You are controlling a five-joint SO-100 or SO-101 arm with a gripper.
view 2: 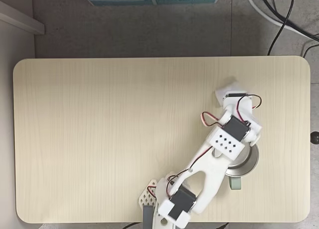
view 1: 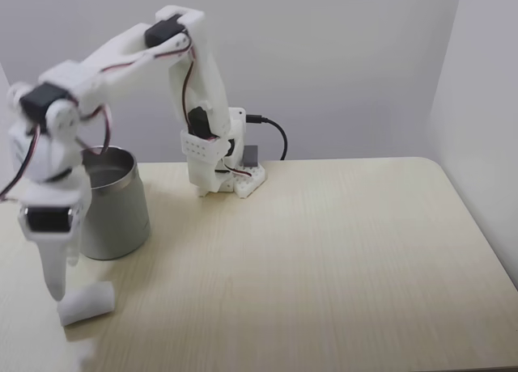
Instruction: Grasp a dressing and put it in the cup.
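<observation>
Dressing (view 1: pixel 86 302) lies on worktop (view 1: pixel 324 251), long axis roughly 3-to-9 o'clock, at 7 o'clock of cup (view 1: pixel 117 214). Jaws (view 1: pixel 55 289) just above its 9 o'clock end; opening indiscernible, nothing visibly held.

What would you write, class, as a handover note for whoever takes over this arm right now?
Gripper: pointing down at the table, its tip at the dressing's end; whether it is open or shut cannot be told, and the dressing is not lifted.
Dressing: lying on its side on the table, in front of the cup in the fixed view from the side.
Cup: upright beside the gripper; the arm covers much of it in the fixed view from above.
Done: the approach to the dressing.
Left: grasp it, lift it, drop it in the cup.
</observation>
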